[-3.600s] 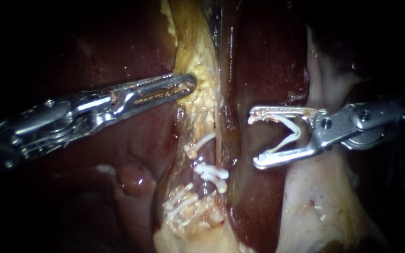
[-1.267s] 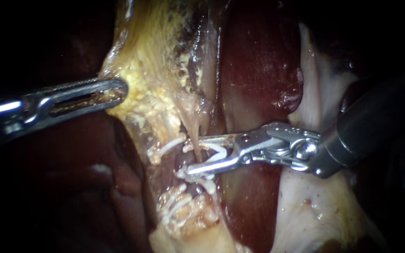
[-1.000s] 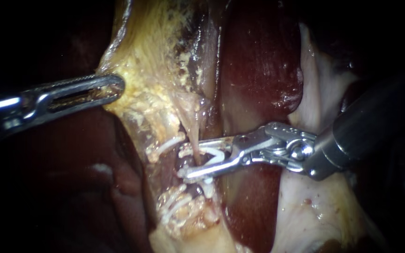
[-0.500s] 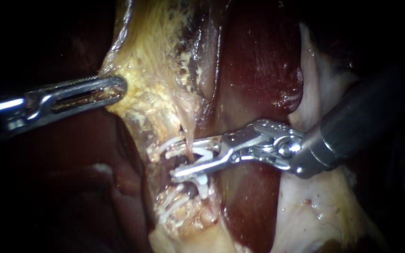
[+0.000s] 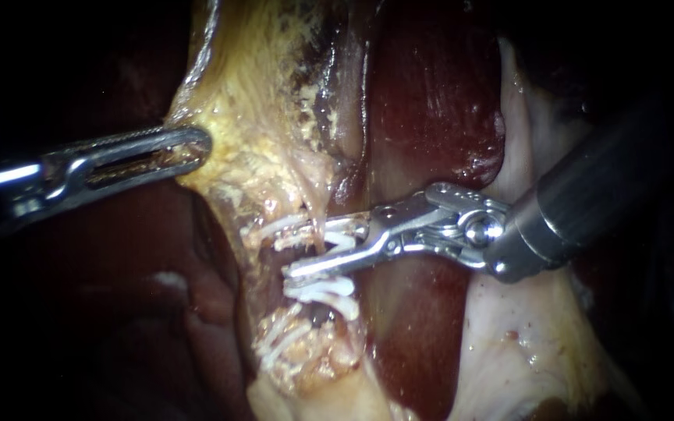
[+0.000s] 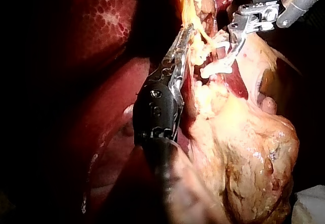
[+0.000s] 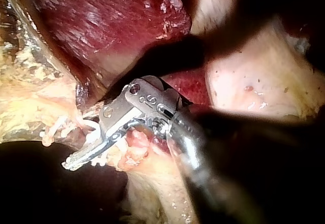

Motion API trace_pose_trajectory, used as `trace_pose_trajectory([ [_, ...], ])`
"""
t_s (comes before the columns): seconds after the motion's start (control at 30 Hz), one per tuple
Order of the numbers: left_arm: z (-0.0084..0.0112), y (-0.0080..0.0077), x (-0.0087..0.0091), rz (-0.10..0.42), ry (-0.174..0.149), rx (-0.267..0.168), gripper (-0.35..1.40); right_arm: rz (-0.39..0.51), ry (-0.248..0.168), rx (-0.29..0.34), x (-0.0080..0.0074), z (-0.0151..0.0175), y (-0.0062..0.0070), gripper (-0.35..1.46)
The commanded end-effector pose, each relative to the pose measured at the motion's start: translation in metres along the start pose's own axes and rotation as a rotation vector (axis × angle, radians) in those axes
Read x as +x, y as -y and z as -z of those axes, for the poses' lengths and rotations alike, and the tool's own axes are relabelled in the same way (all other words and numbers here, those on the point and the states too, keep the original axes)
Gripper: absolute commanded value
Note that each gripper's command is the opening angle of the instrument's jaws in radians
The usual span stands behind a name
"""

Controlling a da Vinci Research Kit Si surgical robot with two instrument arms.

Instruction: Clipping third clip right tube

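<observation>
Straddling a thin tan tube (image 5: 317,218) is the white V-shaped clip (image 5: 342,243), which is sitting loaded in the right instrument (image 5: 310,251), a slim steel shaft with two narrow jaws lying across the dark red liver (image 5: 431,101). Those jaws are standing at a narrow angle, both pressing on the clip from either side. I cannot tell whether the clip's tips are meeting beyond the tube. The tube is hanging down out of the yellow fatty tissue (image 5: 259,156) and crossing between the clip's legs. The left instrument (image 5: 193,148), with slotted steel jaws, is lying closed on the edge of that fat and holding it stretched sideways, so the tube is looking taut. Other white clips (image 5: 323,288) are sitting just beside the lower jaw. Judging the tube: soft, wet, slippery and thin-walled, so likely to tear if dragged. It is best taken squarely across, between the neighbouring clips and without twisting. Any holding belongs on the fat, not the tube.
</observation>
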Motion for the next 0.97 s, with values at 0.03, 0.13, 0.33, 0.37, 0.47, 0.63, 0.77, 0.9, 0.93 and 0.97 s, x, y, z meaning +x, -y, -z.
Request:
trace_pose_trajectory([
  [0.03, 0.0, 0.0, 0.0, 0.0, 0.0, 0.0, -0.35, 0.0, -0.001, -0.002, 0.0001, 0.0001, 0.0, 0.44],
  [0.13, 0.0, 0.0, 0.0, 0.0, 0.0, 0.0, -0.35, 0.0, -0.003, -0.005, 0.0002, 0.0002, 0.0, 0.39],
  [0.33, 0.0, 0.0, 0.0, 0.0, 0.0, 0.0, -0.35, -0.046, -0.017, -0.033, -0.0001, 0.0008, 0.0, -0.35],
  [0.37, 0.0, 0.0, 0.0, 0.0, 0.0, 0.0, -0.35, -0.052, -0.017, -0.033, -0.0001, 0.0009, 0.0, -0.35],
  [0.47, 0.0, 0.0, 0.0, 0.0, 0.0, 0.0, -0.35, -0.07, -0.024, -0.048, -0.0001, 0.001, -0.0001, -0.35],
  [0.63, 0.0001, 0.0, 0.0, 0.0, 0.0, 0.0, -0.35, -0.066, -0.008, -0.058, -0.0006, 0.0009, -0.0003, -0.35],
  [0.77, 0.0, 0.0, 0.0, 0.0, 0.0, 0.0, -0.35, -0.064, -0.008, -0.061, -0.0009, 0.0008, -0.0004, -0.35],
  [0.9, 0.0, 0.0, 0.0, 0.0, 0.0, -0.001, -0.35, -0.064, -0.008, -0.061, -0.0009, 0.0008, -0.0004, -0.35],
  [0.93, 0.0, 0.0, -0.0001, 0.001, 0.0, -0.001, -0.35, -0.064, -0.008, -0.061, -0.0009, 0.0008, -0.0004, -0.35],
  [0.97, 0.0, 0.0, -0.0001, 0.001, 0.0, -0.001, -0.35, -0.064, -0.008, -0.061, -0.0009, 0.0008, -0.0004, -0.35],
])
